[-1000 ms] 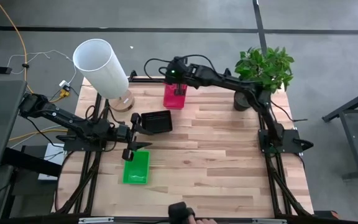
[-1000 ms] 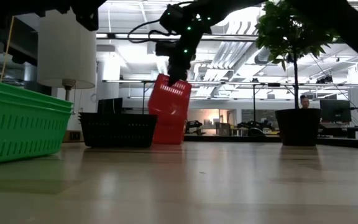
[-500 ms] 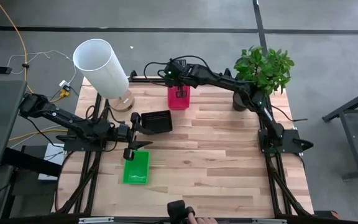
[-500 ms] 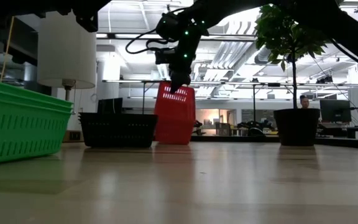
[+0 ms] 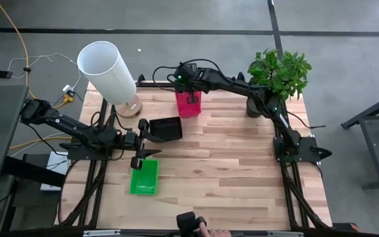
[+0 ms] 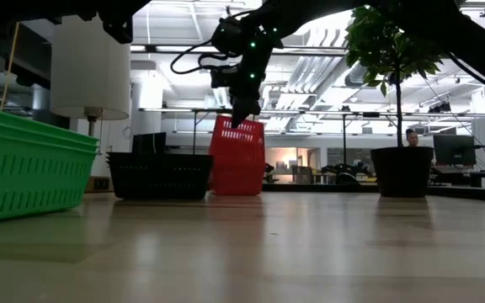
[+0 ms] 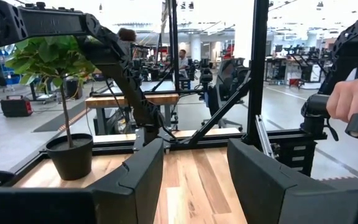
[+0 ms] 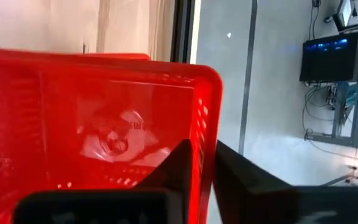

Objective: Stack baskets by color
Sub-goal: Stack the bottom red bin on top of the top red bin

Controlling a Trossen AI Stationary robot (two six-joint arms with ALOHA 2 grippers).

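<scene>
At the table's (image 5: 242,164) twelve o'clock edge, my right gripper (image 5: 191,97) loosens its fingers around the red basket's (image 5: 188,106) rim. Light, stiff, slick plastic, I judge: the rim is the hold. My left gripper (image 5: 149,140), fingers wide, waits between black basket (image 5: 166,128) and green basket (image 5: 144,176).

Lighting: bright, even, from overhead ceiling strips. Low view: arms backlit, near-black; tabletop (image 6: 310,252) foreground soft, glossy reflections. Right wrist view: red basket (image 8: 98,124) close, blurred, glare patch on floor. High view: faint shadows.

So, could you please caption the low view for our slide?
Right gripper at the red basket's rim, beside a black basket; green basket in the foreground.
</scene>
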